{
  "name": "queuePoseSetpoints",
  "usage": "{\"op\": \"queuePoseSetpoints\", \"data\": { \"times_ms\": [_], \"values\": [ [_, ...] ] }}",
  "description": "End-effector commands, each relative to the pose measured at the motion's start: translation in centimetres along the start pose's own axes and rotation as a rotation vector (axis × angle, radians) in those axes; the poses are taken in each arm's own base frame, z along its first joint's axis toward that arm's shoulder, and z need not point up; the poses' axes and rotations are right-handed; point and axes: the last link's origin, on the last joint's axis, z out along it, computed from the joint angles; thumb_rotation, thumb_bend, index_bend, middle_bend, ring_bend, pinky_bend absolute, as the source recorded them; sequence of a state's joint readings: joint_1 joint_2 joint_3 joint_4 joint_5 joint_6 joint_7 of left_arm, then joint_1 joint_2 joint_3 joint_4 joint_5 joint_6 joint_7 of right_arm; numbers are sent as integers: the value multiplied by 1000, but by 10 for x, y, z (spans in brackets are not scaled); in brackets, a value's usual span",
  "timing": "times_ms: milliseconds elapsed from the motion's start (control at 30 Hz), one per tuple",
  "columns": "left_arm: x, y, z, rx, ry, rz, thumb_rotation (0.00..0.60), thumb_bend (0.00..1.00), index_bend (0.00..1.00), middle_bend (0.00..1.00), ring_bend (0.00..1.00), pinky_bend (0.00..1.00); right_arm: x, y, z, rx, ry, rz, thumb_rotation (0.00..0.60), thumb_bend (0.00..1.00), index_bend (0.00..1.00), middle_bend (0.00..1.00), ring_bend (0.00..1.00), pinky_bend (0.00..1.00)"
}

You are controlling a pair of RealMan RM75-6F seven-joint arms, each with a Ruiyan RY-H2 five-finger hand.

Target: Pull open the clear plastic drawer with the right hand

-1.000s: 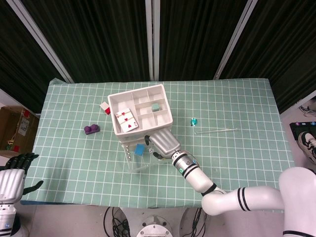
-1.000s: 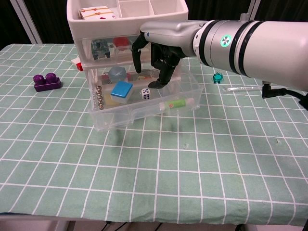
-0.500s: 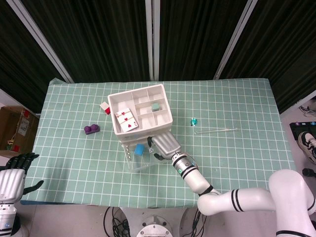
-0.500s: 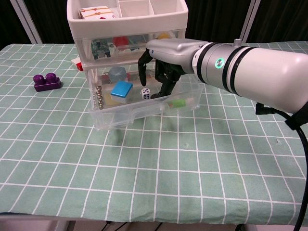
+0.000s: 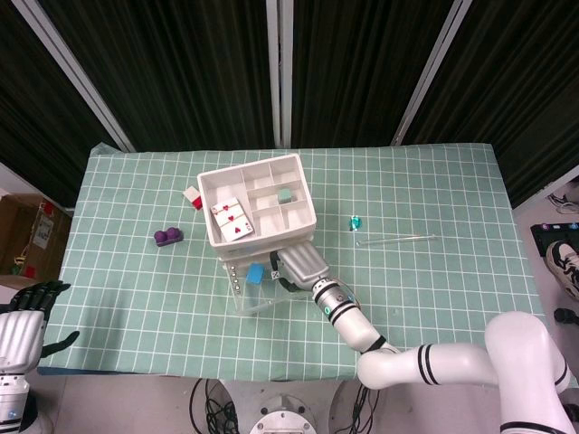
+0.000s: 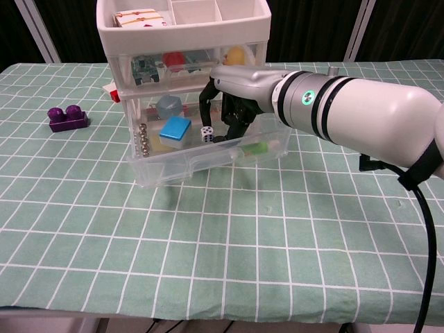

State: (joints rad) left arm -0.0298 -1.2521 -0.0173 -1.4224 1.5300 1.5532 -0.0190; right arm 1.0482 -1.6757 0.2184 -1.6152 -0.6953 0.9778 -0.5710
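The clear plastic drawer (image 6: 208,154), partly drawn out, is judged light, rigid and slippery. Its front lip is the best hold; the curled right robot hand (image 6: 232,114) reaches inside, beside the white die.

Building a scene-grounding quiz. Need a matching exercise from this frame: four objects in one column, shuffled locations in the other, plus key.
Things:
1. purple brick
2. playing cards
3. blue block
4. teal gem

Places:
A. in the pulled-out clear drawer, beside the white die
B. on the cloth, right of the organizer
C. on the cloth, left of the organizer
D. in the white top tray

Pairs: 1-C, 2-D, 3-A, 4-B
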Motion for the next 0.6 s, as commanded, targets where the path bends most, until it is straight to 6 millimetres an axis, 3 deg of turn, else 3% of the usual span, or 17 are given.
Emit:
{"op": "queuePoseSetpoints", "data": {
  "times_ms": [33,200,333,467,600],
  "values": [
    [0,0,0,0,1,1,600,46,231,200,164,191,8,-3,-7,27,29,40,600,327,622,911,957,1000],
    [2,0,0,-2,3,3,600,46,231,200,164,191,28,0,-35,85,102,81,600,327,625,911,958,1000],
    [3,2,1,-9,8,6,600,45,231,200,164,191,39,14,-70,123,169,118,600,327,626,910,957,1000],
    [5,5,3,-21,13,9,600,46,231,200,165,191,33,34,-102,144,156,141,600,327,625,910,957,1000],
    [6,10,4,-31,14,10,600,46,231,200,164,191,11,55,-125,145,100,142,600,328,624,906,957,1000]
  ]
}}
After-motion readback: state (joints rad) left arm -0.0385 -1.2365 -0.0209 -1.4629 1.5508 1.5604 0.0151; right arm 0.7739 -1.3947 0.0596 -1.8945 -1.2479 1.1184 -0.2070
